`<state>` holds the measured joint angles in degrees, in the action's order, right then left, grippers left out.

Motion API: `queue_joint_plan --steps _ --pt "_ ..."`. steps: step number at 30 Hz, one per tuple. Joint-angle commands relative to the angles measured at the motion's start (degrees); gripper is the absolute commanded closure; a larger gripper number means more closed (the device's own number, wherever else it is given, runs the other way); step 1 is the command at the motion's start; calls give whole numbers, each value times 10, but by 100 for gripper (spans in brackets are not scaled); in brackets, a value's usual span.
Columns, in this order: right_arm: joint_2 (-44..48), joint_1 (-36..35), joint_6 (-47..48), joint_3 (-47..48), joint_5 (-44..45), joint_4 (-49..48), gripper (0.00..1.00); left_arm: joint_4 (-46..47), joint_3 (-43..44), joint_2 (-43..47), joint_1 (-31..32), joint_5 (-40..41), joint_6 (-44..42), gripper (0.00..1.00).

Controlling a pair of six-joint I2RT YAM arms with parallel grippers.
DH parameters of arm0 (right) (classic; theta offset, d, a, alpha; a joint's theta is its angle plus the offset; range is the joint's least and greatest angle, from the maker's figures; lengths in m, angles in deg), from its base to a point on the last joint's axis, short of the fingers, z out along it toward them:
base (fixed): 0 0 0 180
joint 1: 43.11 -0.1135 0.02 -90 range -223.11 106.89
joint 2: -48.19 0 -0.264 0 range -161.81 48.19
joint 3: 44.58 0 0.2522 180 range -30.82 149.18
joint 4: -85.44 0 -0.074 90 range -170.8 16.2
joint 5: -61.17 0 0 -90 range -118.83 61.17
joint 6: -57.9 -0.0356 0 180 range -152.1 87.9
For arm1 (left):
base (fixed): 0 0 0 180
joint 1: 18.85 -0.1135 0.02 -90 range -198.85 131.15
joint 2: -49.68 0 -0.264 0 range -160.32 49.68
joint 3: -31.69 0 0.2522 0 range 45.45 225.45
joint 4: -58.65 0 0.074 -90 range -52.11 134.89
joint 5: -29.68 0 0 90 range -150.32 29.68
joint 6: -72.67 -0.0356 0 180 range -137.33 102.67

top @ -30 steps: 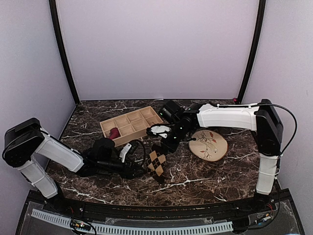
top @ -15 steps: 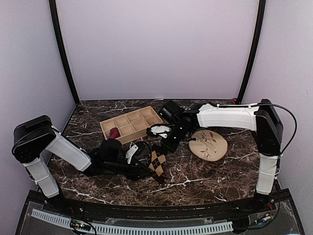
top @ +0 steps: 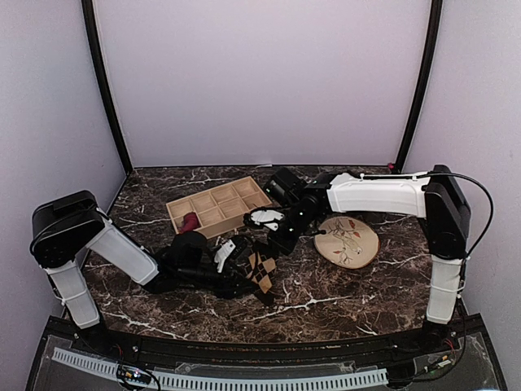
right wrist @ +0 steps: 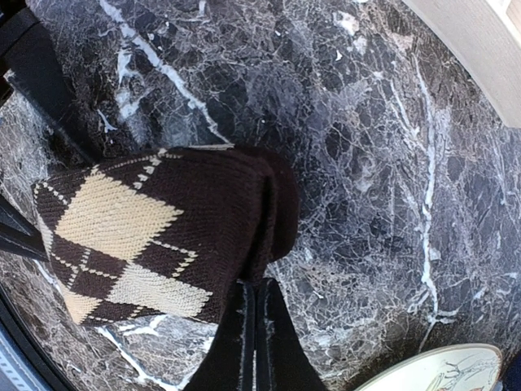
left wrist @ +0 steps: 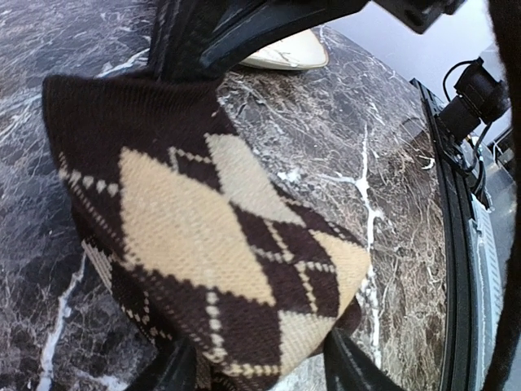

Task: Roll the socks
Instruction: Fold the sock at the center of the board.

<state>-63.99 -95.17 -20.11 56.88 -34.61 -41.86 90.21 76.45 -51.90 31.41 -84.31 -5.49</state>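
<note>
The dark brown argyle sock [top: 260, 273] hangs folded from my right gripper, in front of both arms. My left gripper [top: 244, 273] reaches in low from the left. In the left wrist view its fingers flank the narrowed near end of the argyle sock [left wrist: 212, 236] and touch both sides. My right gripper [top: 281, 242] comes from the far side, its jaws shut tight. Its tips [right wrist: 256, 289] pinch the plain dark edge of the sock [right wrist: 155, 236]. The maroon sock [top: 190, 221] sits in a compartment of the wooden tray [top: 220, 213].
The wooden compartment tray stands behind and left of the argyle sock. A round patterned plate [top: 348, 240] lies to its right, under the right arm's forearm. Purple walls close off the back and sides.
My left arm has slid to the right, bringing its jaws onto the argyle sock's left end. The right gripper and the sock have stayed in place.
</note>
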Motion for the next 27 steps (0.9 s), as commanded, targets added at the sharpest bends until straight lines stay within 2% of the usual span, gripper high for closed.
queue_joint_plan --steps 1,6,27 --pt "-11 6 0 5 -4 -2 100 23 3 2 4 -24 -9 48" --pt "-12 6 1 6 -2 -2 100 11 2 2 4 -37 -4 55" --pt "-22 12 5 17 -1 -2 100 -116 28 23 4 -77 17 68"
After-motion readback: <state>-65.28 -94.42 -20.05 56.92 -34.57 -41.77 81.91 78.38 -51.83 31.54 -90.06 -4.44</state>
